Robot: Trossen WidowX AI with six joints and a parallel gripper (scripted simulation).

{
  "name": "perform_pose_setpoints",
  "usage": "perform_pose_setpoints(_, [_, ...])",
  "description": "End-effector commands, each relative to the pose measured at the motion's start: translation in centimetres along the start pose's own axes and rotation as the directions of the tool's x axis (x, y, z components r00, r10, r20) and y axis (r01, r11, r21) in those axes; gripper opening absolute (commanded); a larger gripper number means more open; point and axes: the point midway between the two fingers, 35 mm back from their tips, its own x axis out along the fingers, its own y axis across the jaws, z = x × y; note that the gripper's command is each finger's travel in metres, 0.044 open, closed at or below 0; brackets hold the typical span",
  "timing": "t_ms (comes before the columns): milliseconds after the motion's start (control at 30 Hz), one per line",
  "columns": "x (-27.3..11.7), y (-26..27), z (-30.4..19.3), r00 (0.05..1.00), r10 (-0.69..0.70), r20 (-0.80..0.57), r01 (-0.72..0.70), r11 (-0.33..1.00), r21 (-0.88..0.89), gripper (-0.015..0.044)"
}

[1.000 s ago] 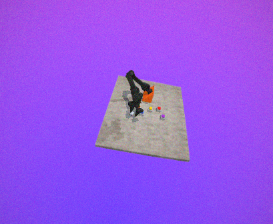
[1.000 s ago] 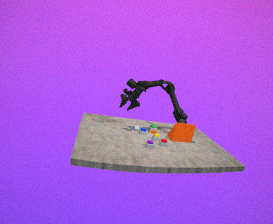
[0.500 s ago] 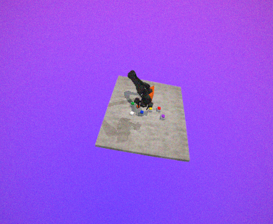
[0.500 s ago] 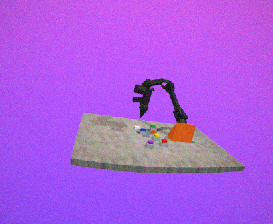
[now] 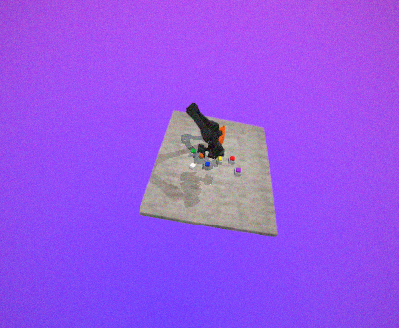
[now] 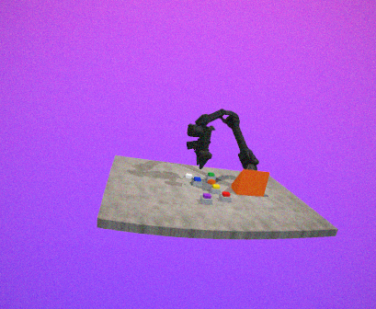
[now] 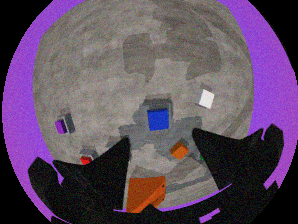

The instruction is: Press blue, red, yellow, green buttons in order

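Above blue button (image 7: 158,119), jaws parted, grasping nothing, not yet touching. Judged: 0 of 4 presses done; blue, red (image 5: 232,158), yellow (image 5: 219,158), green (image 5: 193,151) remaining.

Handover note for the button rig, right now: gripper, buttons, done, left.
Gripper: open, holding nothing, fingers part-way in, pointing down above the button cluster, not touching any.
Blue button: centred ahead between the fingers in the wrist view.
Red button, yellow button, green button: all on the slab, near the orange block.
Small white and orange blocks and a purple button are also there; leave them.
Done: none looks pressed yet.
Left: blue, red, yellow, green, in that order. Keep off the blocks.
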Motion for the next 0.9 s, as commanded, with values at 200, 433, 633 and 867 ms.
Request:
perform_pose_setpoints(200, [3.4, -0.4, -0.6, 1.0, -0.012, -0.018, 0.012, 1.0, -0.003, 0.0059])
perform_pose_setpoints(433, [3.4, -0.4, -0.6, 1.0, -0.012, -0.018, 0.012, 1.0, -0.003, 0.002])
perform_pose_setpoints(633, [3.5, -0.4, -0.6, 1.0, -0.012, -0.018, 0.012, 1.0, -0.003, 0.002])
perform_pose_setpoints(867, [4.6, -0.4, -0.5, 1.0, -0.012, -0.018, 0.012, 1.0, -0.003, 0.002])
